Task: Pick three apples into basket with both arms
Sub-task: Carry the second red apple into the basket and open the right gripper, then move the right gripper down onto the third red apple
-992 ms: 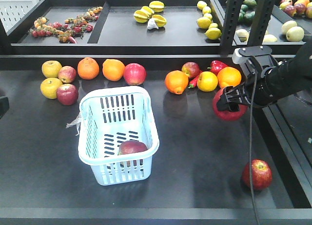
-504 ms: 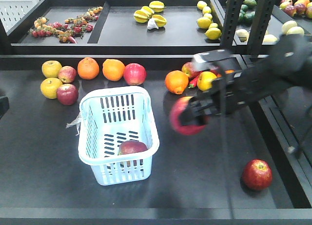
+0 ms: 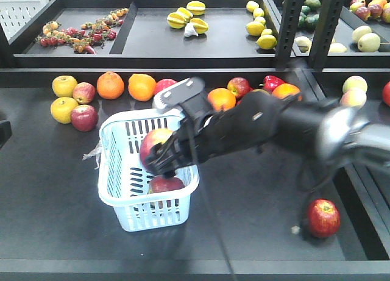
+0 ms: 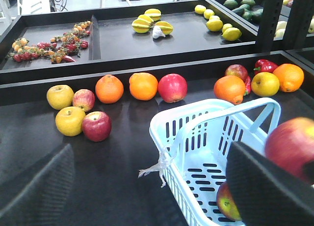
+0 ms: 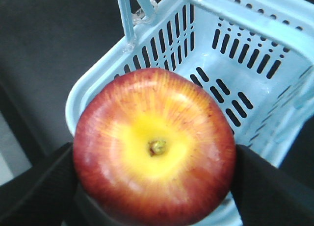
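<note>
My right gripper (image 3: 159,162) is clamped on a red apple (image 5: 154,147), holding it over the basket (image 3: 183,192), just above the apple (image 3: 166,184) already lying inside. It feels firm, round and smooth-skinned to judge by the shine, so I hold it across its widest part; a pinch nearer the stem could let it squirt out. My left gripper is open and empty. The third apple (image 3: 323,217) sits on the counter (image 3: 49,189), well right of the basket.
</note>
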